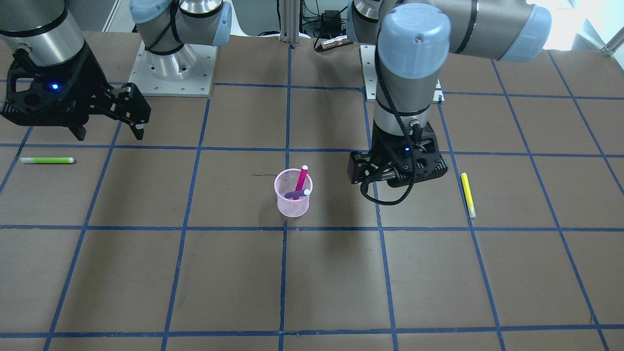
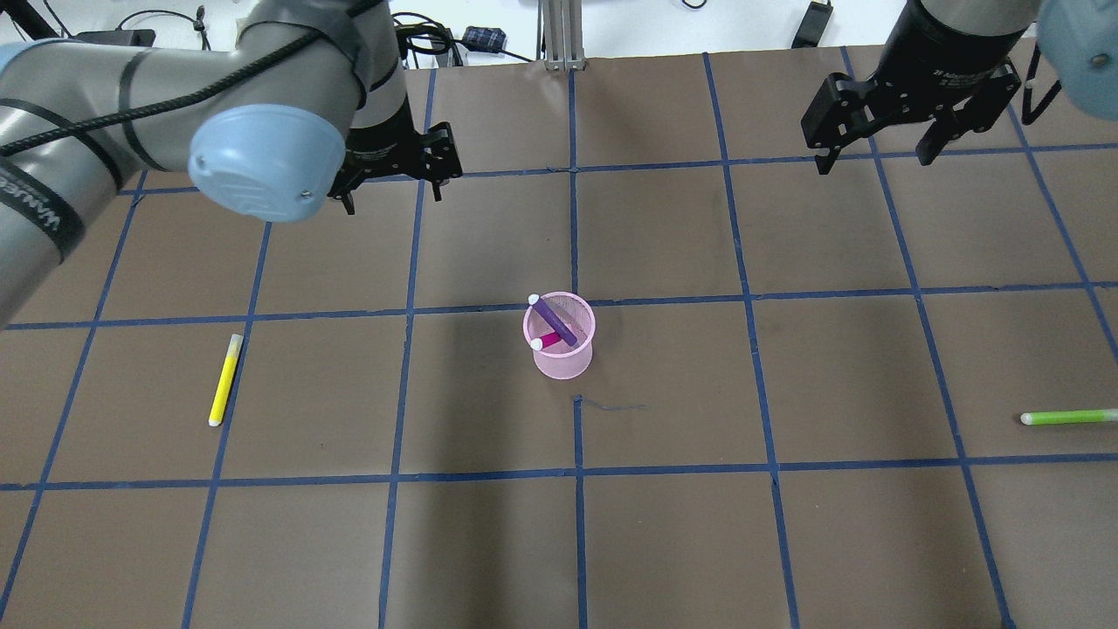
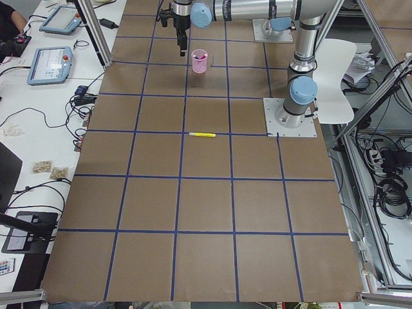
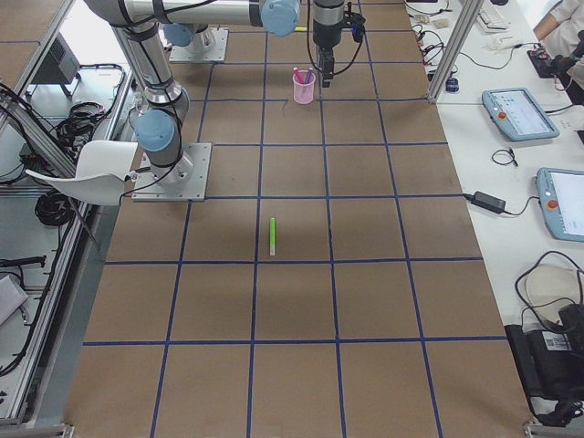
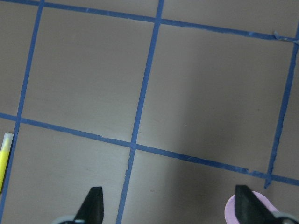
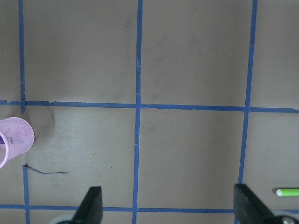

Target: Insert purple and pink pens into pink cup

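- Pens of both task colours sit inside the pink cup (image 1: pixel 292 204) in the front-facing view. The pink pen (image 1: pixel 301 179) leans up past the rim, and the purple pen (image 1: pixel 295 194) lies lower across the mouth. The cup stands upright on the table (image 1: pixel 195 282). The left gripper (image 1: pixel 397 170) hangs near it. The right gripper (image 1: pixel 109 132) is well apart, fingers spread and empty. A green pen (image 1: pixel 47 160) lies near the right gripper, and a yellow pen (image 1: pixel 468 195) near the left.
- Overhead, the left gripper (image 2: pixel 395 194) and right gripper (image 2: pixel 873 162) both have their fingers spread, gripping nothing. The pink cup (image 2: pixel 563 362) stands between them, nearer the camera, with the purple pen (image 2: pixel 555 320) crossing over the pink pen (image 2: pixel 548 341). The yellow pen (image 2: pixel 224 380) and green pen (image 2: pixel 1070 417) lie flat, far out to either side.
- From the left end, the pink cup (image 3: pixel 199 61) stands at the far end and the yellow pen (image 3: pixel 202 134) lies nearer.
- From the right end, the pink cup (image 4: pixel 304 87) stands far off with a pen top poking out, and the green pen (image 4: pixel 272 235) lies nearer.
- Left wrist view: the fingertips (image 5: pixel 95 205) are wide apart over bare table. The pink cup (image 5: pixel 231 210) shows at the bottom edge and the yellow pen (image 5: pixel 4 158) at the left edge.
- Right wrist view: the fingertips (image 6: pixel 92 205) are wide apart and empty. The pink cup (image 6: pixel 16 140) is at the left edge and the green pen (image 6: pixel 287 192) at the right.
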Controlling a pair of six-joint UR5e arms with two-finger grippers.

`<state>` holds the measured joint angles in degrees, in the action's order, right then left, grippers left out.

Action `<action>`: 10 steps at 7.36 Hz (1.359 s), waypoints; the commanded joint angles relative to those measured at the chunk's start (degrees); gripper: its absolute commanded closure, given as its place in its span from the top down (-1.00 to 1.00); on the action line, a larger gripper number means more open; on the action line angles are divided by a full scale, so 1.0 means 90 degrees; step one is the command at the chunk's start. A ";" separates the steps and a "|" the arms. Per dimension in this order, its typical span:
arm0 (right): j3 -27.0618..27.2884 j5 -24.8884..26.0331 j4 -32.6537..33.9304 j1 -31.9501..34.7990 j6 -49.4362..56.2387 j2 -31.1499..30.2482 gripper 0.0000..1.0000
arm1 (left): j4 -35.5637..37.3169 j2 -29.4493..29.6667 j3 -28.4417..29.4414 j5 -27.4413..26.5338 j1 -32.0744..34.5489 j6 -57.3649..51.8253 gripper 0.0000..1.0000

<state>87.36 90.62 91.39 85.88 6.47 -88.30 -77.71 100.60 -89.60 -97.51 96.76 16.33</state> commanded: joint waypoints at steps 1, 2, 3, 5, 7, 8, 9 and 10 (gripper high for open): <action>0.0000 -0.0030 -0.0027 0.0008 -0.0055 -0.0033 1.00 | -0.0855 -0.0462 0.0014 0.0180 -0.0787 -0.1954 1.00; -0.0029 -0.0069 0.0002 0.0057 -0.0103 -0.0024 1.00 | -0.1196 -0.0649 0.0014 0.0335 -0.0925 -0.2009 1.00; -0.0029 -0.0050 0.0012 0.0154 -0.0336 -0.0004 1.00 | -0.1451 -0.0834 -0.0006 0.0462 -0.1062 -0.2019 1.00; -0.0232 -0.0059 0.0041 0.0252 -0.0426 0.0103 1.00 | -0.1891 -0.1166 -0.0035 0.0668 -0.1161 -0.2380 1.00; -0.0720 -0.0049 -0.0105 0.0282 -0.0436 0.0454 1.00 | -0.1912 -0.1324 -0.0123 0.0678 -0.1190 -0.2391 1.00; -0.0684 -0.0040 -0.0192 0.0446 -0.0465 0.0455 1.00 | -0.1912 -0.1334 -0.0123 0.0678 -0.1239 -0.2391 1.00; -0.0654 0.0028 -0.0193 0.0496 -0.0465 0.0455 1.00 | -0.1912 -0.1334 -0.0133 0.0678 -0.1249 -0.2391 1.00; -0.0654 -0.0010 -0.0183 0.0497 -0.0465 0.0474 1.00 | -0.1912 -0.1324 -0.0142 0.0669 -0.1259 -0.2391 1.00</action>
<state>81.48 90.58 89.79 90.03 2.32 -84.23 -94.91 88.67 -90.77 -91.43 85.59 -5.18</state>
